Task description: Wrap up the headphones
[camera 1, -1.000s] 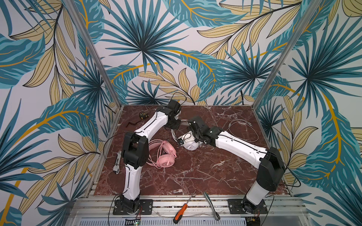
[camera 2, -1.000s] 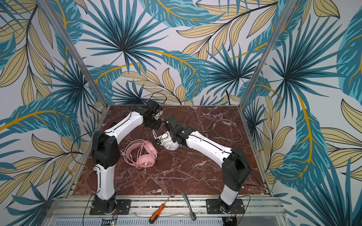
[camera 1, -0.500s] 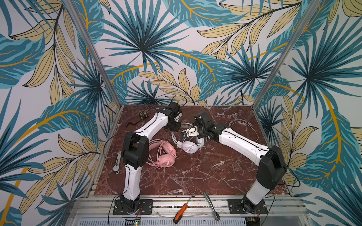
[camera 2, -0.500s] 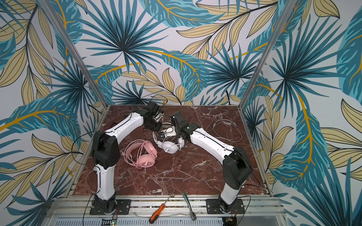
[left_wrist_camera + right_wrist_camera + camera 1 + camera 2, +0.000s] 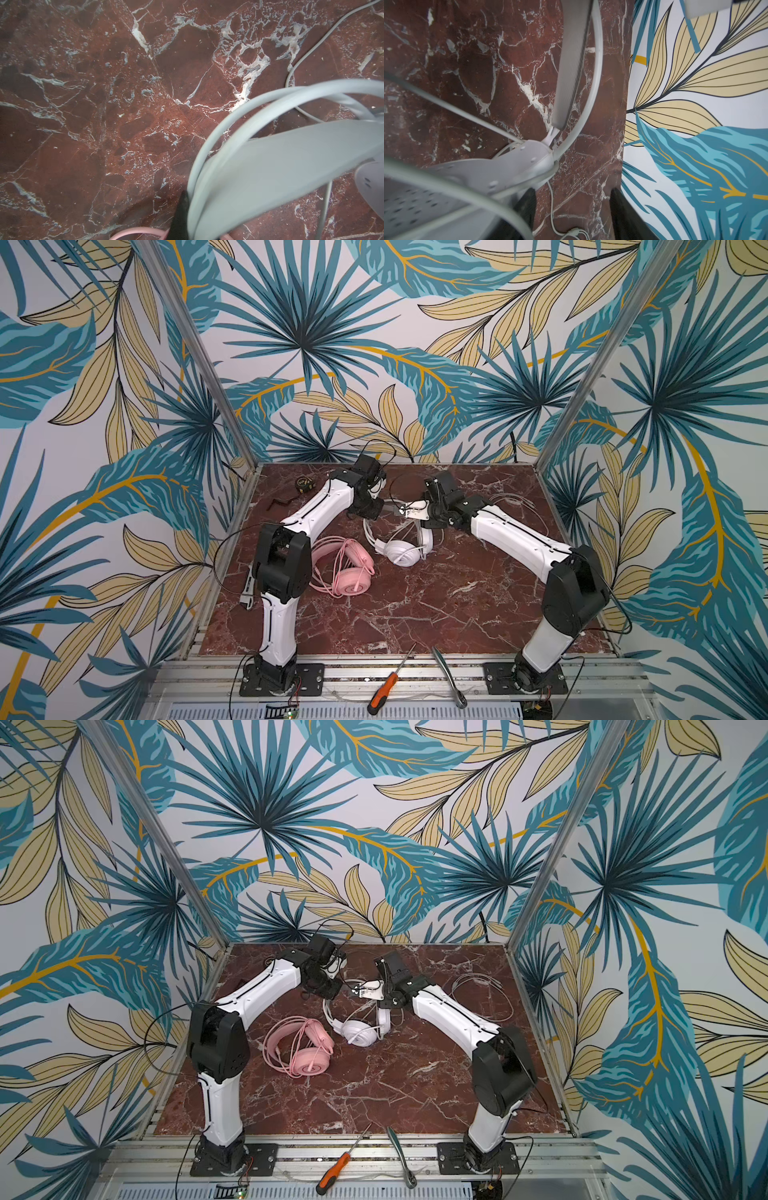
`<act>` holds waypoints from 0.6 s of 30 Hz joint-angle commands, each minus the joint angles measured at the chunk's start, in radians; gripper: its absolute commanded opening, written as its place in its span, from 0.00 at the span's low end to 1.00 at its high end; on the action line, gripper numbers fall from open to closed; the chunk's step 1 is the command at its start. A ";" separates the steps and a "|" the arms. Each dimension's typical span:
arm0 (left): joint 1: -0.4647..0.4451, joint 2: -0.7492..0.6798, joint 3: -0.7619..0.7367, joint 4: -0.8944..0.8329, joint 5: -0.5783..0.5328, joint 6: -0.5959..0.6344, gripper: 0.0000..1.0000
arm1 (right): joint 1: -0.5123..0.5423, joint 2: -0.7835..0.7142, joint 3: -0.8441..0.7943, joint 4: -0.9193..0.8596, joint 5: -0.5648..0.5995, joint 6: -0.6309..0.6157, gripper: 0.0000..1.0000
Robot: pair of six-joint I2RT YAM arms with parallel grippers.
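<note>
While the white headset (image 5: pixel 401 553) rests one cup on the marble table (image 5: pixel 415 614), we see its headband raised off the surface. It is caught by the left gripper (image 5: pixel 385 510), whose jaws are pressed together on the thin arches of that band. The left wrist view bears this out: one dark finger (image 5: pixel 179 214) lies hard against the pale arches, and the broad inner strap of the white headset (image 5: pixel 291 166) sweeps out from there.

The right gripper (image 5: pixel 409 511) hovers just above the white headset, nearly tip to tip with the left gripper in both top views. Its jaws stand wide. In the right wrist view we find its two dark fingers (image 5: pixel 527 207) well apart with only marble and a thin pale cable between them. A cup of the white headset (image 5: pixel 508 166) sits just beside one finger, not held.

The pink headset (image 5: pixel 349 576) lies flat just left of the white headset in both top views, near but apart, with its pink cable looped over its own cups. To the right of the white headset, beyond the right arm (image 5: pixel 519 535), a loose coil of pale cable (image 5: pixel 517 506) lies on the marble; we cannot tell where it joins. Well in front of the white headset, on the metal rail (image 5: pixel 415 672), lie an orange-handled screwdriver (image 5: pixel 384 691) and a ratchet wrench (image 5: pixel 449 676).
</note>
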 commanded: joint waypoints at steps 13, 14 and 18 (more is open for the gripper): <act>0.021 -0.084 -0.010 -0.002 0.096 0.008 0.00 | -0.122 0.039 0.004 -0.046 -0.238 0.327 0.65; 0.024 -0.088 -0.011 -0.002 0.104 0.009 0.00 | -0.133 0.038 -0.001 -0.044 -0.258 0.356 0.65; 0.040 -0.104 -0.017 -0.003 0.141 0.005 0.00 | -0.163 0.018 -0.080 0.070 -0.333 0.501 0.65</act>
